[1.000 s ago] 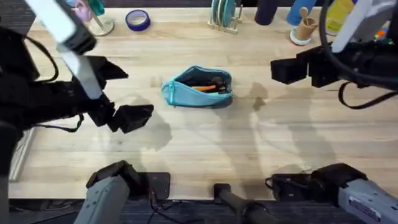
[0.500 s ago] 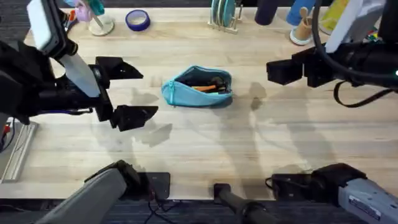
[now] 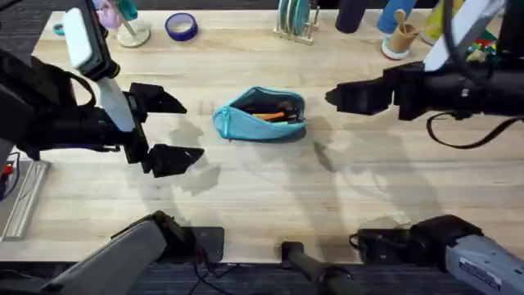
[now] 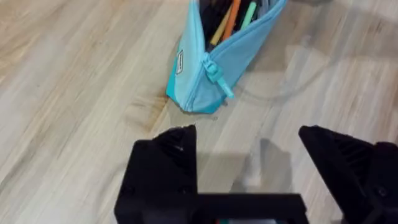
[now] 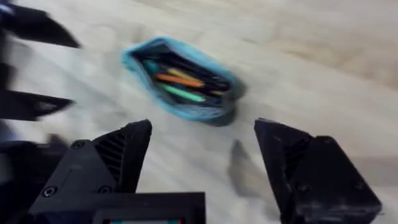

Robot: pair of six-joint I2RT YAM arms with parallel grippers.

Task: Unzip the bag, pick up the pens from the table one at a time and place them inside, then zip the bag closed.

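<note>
The left hand [image 3: 168, 127] hovers over the table [image 3: 246, 197] with its two black fingers spread wide and nothing between them. Just ahead of it, toward the middle, sits the light blue pencil pouch [image 3: 260, 115], its pointed end and zipper pull [image 4: 219, 78] facing this hand. The pouch gapes open along the top, and the pens [image 5: 177, 85] are already inside: an orange one, a yellow one and a green one lie lengthwise in the dark opening. I see no pen left on the bare wood around it, so what remains looks to be the closing.

On the far side of the pouch the right hand [image 3: 340, 97] hangs above the table, fingers also parted and empty, pointing in at the pouch's other end.

To do this well, I would have one hand pinch the fabric at one end to hold the pouch still, while the other takes the small teal pull. The pull is tiny and floppy, so the fingers should close squarely on it, low and slow. Then drag straight along the zipper line, keeping the soft cloth taut so it does not bunch or catch a pen tip poking up.
</note>
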